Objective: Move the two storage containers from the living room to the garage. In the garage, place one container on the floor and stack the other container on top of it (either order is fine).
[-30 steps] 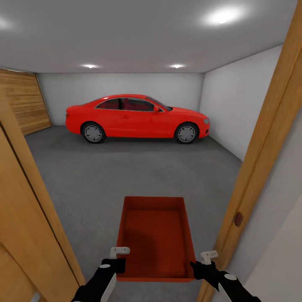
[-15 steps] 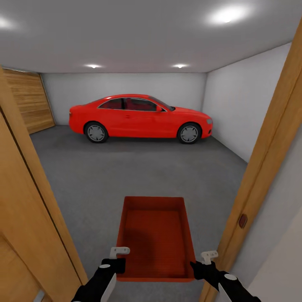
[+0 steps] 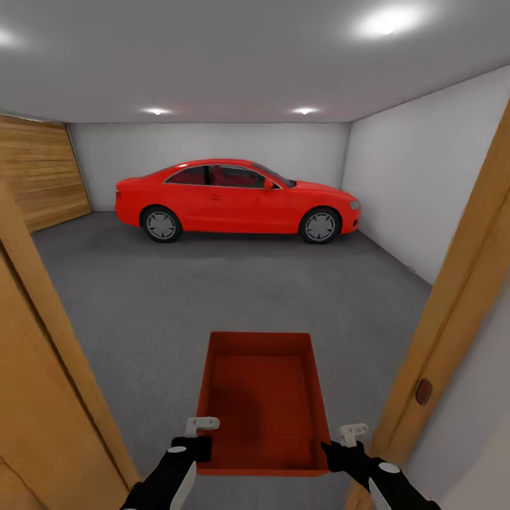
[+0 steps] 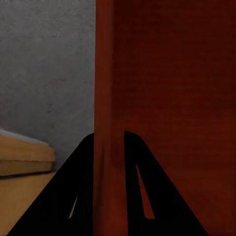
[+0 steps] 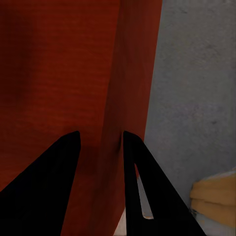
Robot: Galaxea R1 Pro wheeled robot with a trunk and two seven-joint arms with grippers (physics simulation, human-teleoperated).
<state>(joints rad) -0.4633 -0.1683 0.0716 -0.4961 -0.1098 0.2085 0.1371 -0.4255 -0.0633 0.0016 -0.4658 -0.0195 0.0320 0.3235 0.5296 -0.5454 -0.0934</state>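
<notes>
We note the left hand (image 3: 200, 440) and right hand (image 3: 338, 446) each clamped on a side wall of the orange-red lidless storage container (image 3: 263, 404); red car (image 3: 234, 199) at 12 o'clock, apparently parked.

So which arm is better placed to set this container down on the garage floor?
Neither alone: the left pincer and right pincer each clamp a side wall of the container, so both should lower it onto the floor together.

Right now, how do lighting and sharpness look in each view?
Head view: sharp, evenly lit by ceiling spots, soft shadow under the red car. Left wrist view: dim, the container wall dark, the left gripper in black silhouette. Right wrist view: similar, the right gripper unlit, floor grainy.
</notes>
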